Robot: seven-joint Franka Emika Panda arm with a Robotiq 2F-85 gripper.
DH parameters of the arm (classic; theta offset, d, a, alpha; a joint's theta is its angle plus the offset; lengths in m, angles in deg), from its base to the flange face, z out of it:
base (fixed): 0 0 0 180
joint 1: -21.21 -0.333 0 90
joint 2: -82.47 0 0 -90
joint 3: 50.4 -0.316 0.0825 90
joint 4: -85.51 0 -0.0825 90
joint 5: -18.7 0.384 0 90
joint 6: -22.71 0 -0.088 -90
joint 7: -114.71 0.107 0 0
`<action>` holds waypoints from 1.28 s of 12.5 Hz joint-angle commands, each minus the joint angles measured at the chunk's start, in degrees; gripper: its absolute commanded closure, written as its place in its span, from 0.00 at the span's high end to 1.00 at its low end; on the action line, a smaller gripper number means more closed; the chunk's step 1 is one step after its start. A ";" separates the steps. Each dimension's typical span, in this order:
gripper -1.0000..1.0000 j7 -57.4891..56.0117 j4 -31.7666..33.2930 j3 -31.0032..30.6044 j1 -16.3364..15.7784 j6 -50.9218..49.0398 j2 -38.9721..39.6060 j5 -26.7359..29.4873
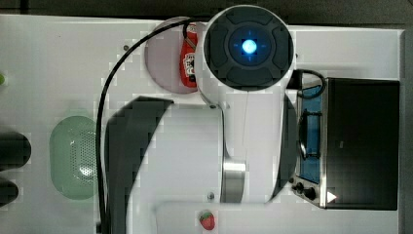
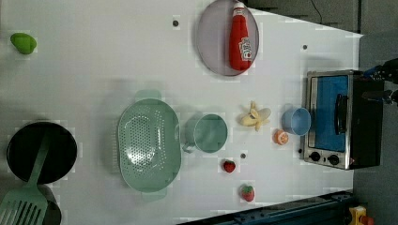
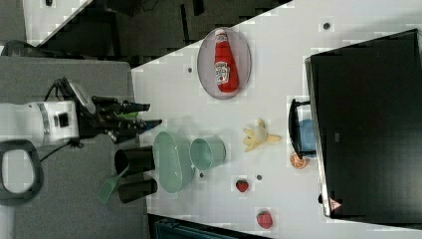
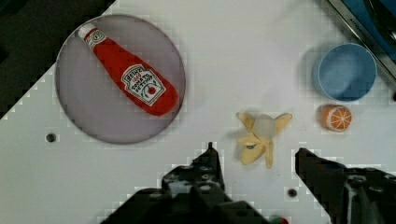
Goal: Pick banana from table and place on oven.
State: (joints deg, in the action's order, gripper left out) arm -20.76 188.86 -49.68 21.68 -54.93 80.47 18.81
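Fingers of the black gripper [image 4: 254,179] stand spread and empty above the white tabletop [image 4: 210,60]. Just beyond lies the pale, half-peeled toy banana [image 4: 260,136], near the orange slice [image 4: 337,117] and blue cup [image 4: 346,71]. Best descend straight, straddling its curved body, before heading for the black-topped toaster oven [image 3: 368,124].

"Heinz" on ketchup bottle [image 4: 134,80]
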 commanded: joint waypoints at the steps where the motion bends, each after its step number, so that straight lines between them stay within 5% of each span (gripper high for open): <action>1: 0.79 9.69 15.70 1.28 0.13 -6.94 -22.73 0.26; 3: 1.00 9.69 15.80 1.28 0.12 -6.94 -22.68 0.26; 9: 1.00 9.69 21.87 1.27 0.12 0.88 -19.03 0.25; 16: 1.00 9.69 35.04 1.42 0.20 29.48 -4.03 0.26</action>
State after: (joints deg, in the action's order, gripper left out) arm -12.76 221.26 -48.55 21.09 -25.97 77.36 19.81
